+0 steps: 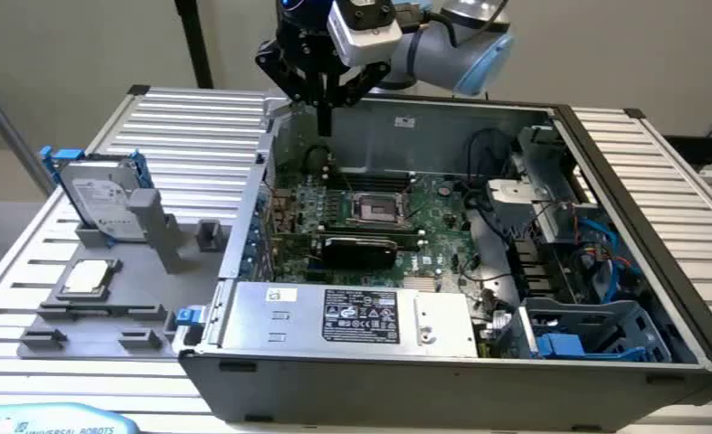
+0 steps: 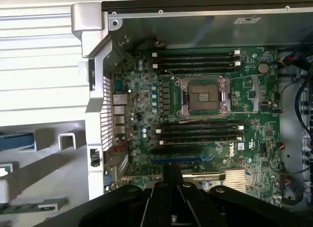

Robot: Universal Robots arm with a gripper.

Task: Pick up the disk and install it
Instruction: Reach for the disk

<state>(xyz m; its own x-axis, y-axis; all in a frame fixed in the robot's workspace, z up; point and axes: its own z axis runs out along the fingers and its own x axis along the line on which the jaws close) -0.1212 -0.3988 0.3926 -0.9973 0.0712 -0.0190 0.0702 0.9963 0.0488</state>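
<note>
The disk (image 1: 99, 201), silver-grey with a white label and a blue carrier, stands upright in a grey holder (image 1: 138, 237) at the exterior view's left, outside the computer case. My gripper (image 1: 326, 122) hangs above the far left corner of the open case (image 1: 597, 154), well apart from the disk. Its black fingers are pressed together with nothing between them. In the wrist view the gripper (image 2: 171, 180) points down at the green motherboard (image 2: 205, 104).
A small square silver chip (image 1: 90, 276) lies on the grey fixture in front of the disk. Inside the case are the motherboard (image 1: 368, 212), a grey power supply box with a sticker (image 1: 356, 316), cables, and a blue drive bay (image 1: 585, 334) at the near right.
</note>
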